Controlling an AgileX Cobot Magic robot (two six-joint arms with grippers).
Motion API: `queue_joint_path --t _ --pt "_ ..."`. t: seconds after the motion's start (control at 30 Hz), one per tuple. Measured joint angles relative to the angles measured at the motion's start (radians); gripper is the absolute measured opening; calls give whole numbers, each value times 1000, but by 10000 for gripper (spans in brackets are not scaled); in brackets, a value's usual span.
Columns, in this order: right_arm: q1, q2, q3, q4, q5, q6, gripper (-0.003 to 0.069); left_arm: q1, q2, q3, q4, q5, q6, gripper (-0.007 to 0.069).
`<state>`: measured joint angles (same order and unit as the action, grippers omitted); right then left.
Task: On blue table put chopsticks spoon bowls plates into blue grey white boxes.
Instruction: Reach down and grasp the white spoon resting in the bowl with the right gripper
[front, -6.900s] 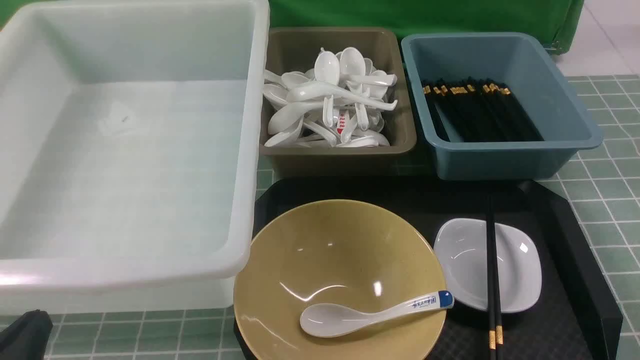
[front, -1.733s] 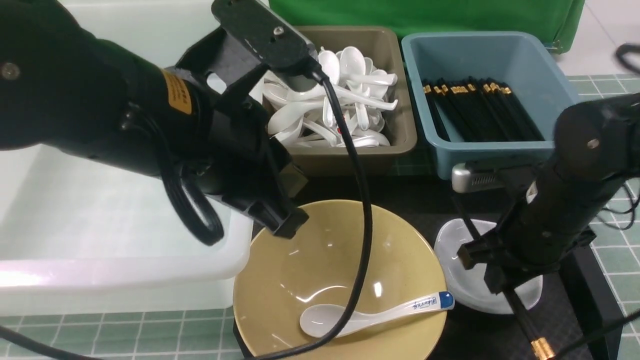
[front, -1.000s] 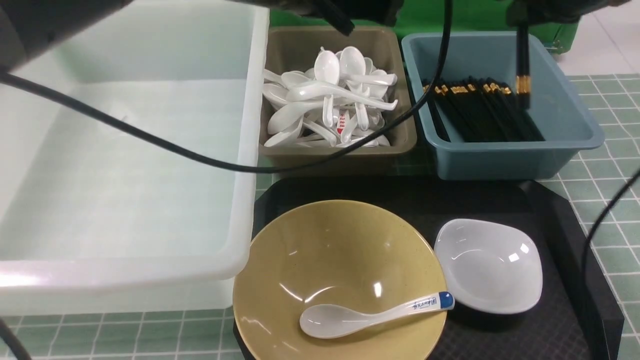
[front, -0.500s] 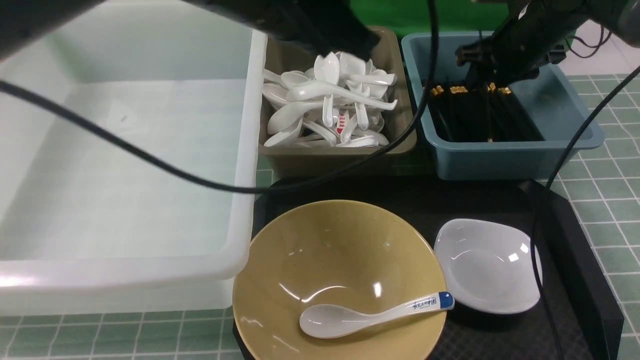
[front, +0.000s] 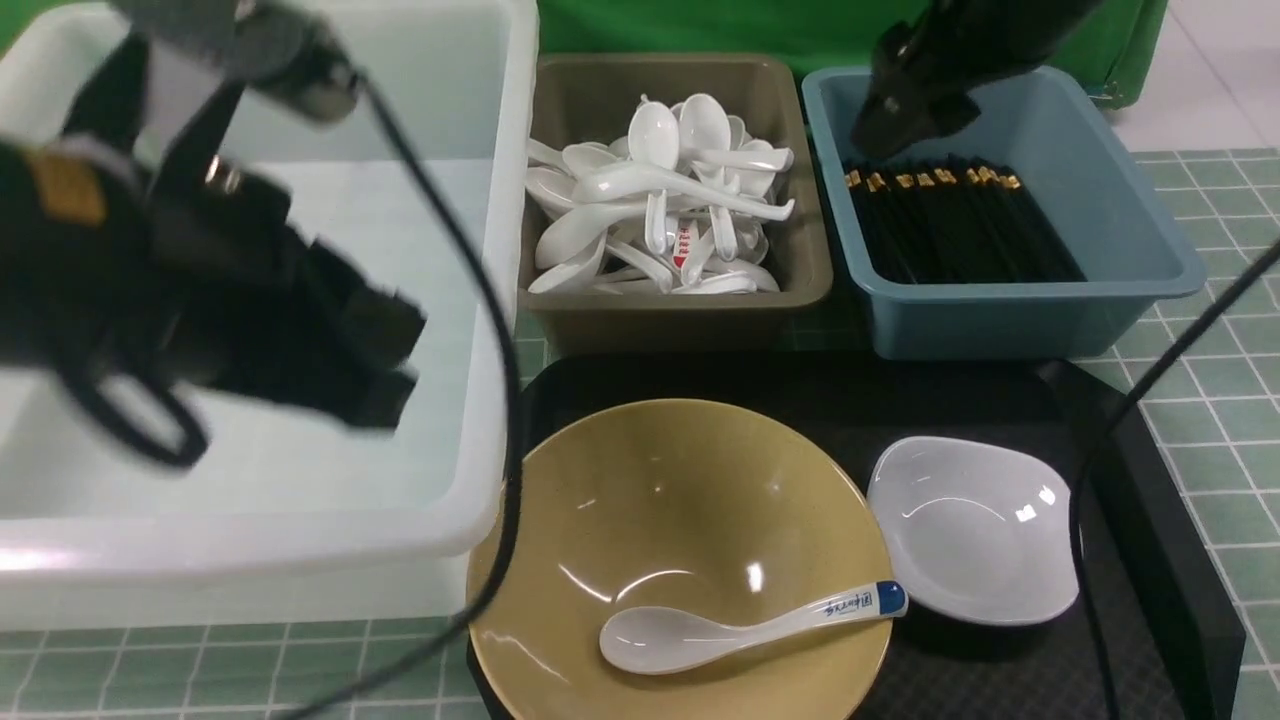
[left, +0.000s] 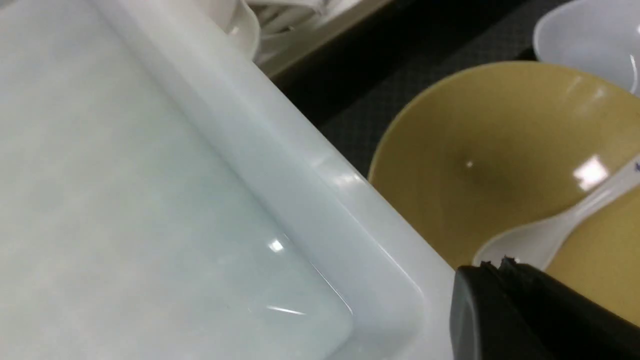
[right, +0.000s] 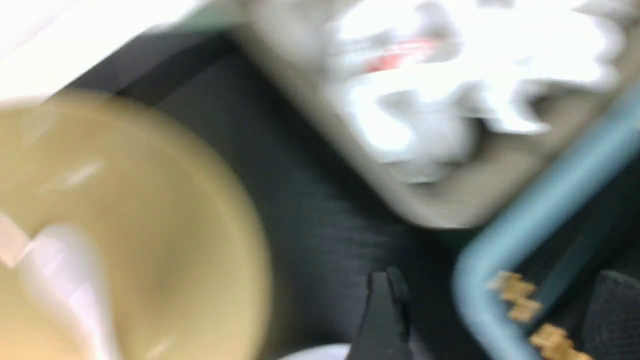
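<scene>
This looks like a robotics lab set up as a canteen dish-return. A green backdrop (front: 800, 25) hangs behind a green-tiled surface (front: 1220, 400). A grey box (front: 590, 100) is heaped with identical spoons (front: 660, 200), a blue box (front: 1120, 200) holds matching chopsticks (front: 950, 220), and a cabled black left arm (front: 200, 290) reaches over.

So the green-tiled tabletop (front: 1210, 400) has four things sitting straight on it: a big translucent white plastic box (front: 250, 560) on the left, a squarish grey-brown plastic box (front: 680, 320) just beside it at the back, a blue plastic box (front: 1000, 325) right of that, and a black textured tray (front: 1150, 480) just in front of the two smaller boxes.
</scene>
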<state>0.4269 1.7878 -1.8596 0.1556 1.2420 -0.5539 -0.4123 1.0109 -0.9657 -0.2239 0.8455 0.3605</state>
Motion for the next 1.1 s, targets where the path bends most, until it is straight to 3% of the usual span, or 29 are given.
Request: queue_joint_path --t 0.27,0.47,0.77,1.1 --pt "189 -35 247 9 0 -206 536 0 -101 97 -37 3 52 -12" --pt "254 33 379 6 -3 -341 536 1 -108 109 -38 8 56 -12" --pt "259 162 386 13 -29 -340 531 3 -108 110 -39 8 64 -12" --pt "316 178 387 1 -29 -307 355 3 -108 111 -42 -31 64 -12"
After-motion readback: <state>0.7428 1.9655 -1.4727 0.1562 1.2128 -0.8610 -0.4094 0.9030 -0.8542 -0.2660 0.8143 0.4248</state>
